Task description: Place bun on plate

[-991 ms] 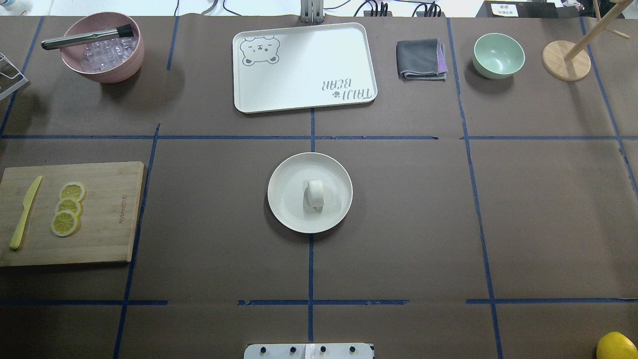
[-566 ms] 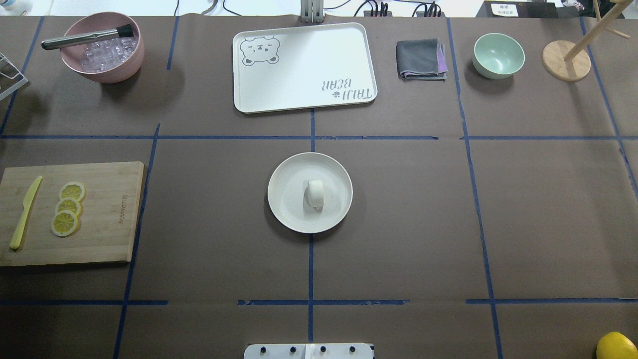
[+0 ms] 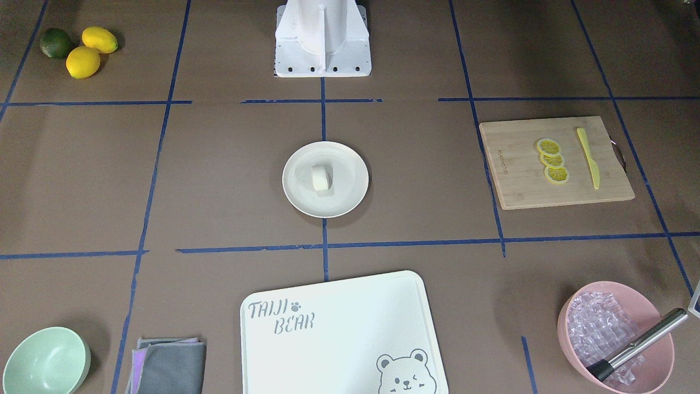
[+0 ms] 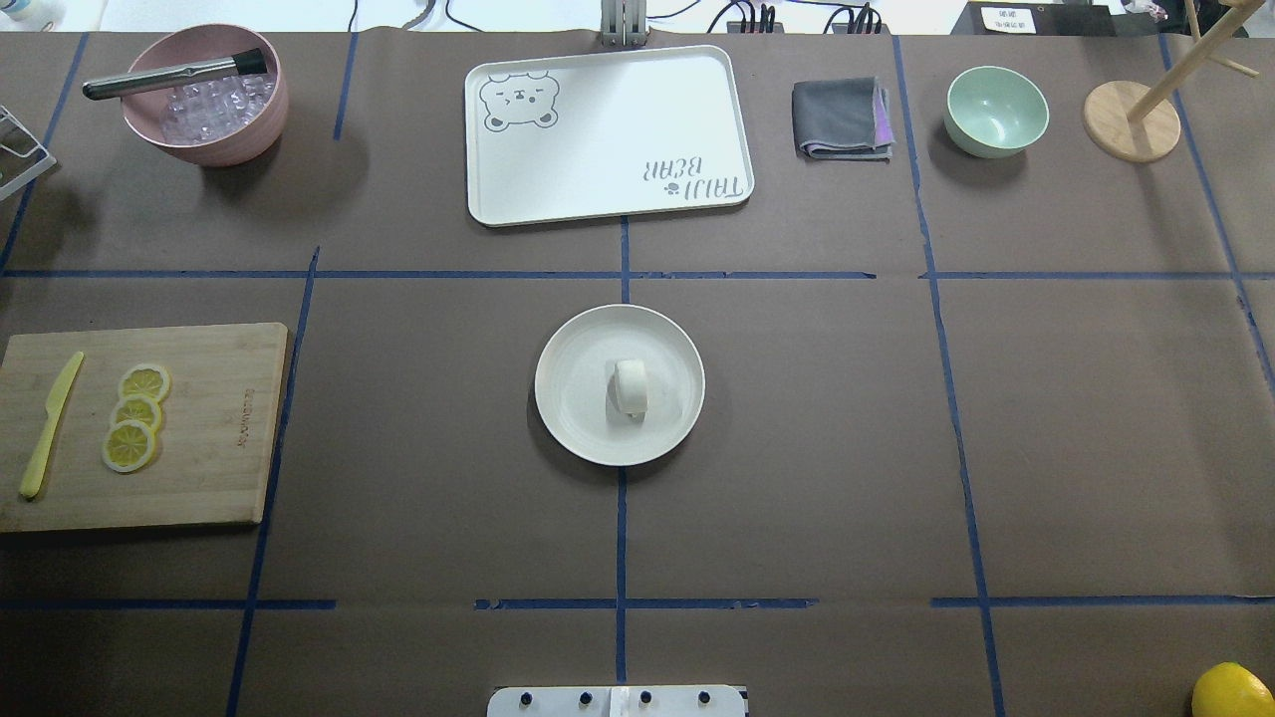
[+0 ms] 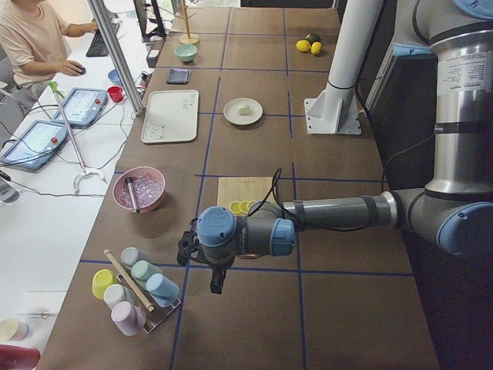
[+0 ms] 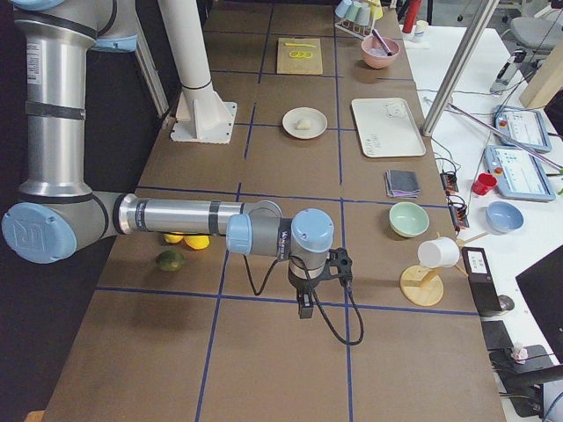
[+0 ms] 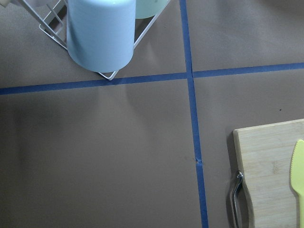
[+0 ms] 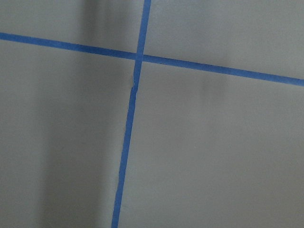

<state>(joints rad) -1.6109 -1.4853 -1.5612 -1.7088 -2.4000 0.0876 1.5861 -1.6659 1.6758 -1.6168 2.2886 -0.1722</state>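
The bun (image 4: 631,386), a small white rounded lump, lies near the middle of the round cream plate (image 4: 568,388) at the table's centre; the front-facing view shows the bun (image 3: 320,178) on the plate (image 3: 351,180) too. Neither gripper is near it. My left gripper (image 5: 218,281) hangs over the table's left end by the cup rack, and my right gripper (image 6: 305,308) hangs over the right end. Both show only in the side views, so I cannot tell whether they are open or shut.
A bear-printed tray (image 4: 608,134), grey cloth (image 4: 842,118) and mint bowl (image 4: 996,110) line the far edge, with a pink ice bowl (image 4: 204,95) far left. A cutting board (image 4: 214,423) holds lemon slices and a yellow knife. A cup rack (image 5: 139,289) stands by the left gripper.
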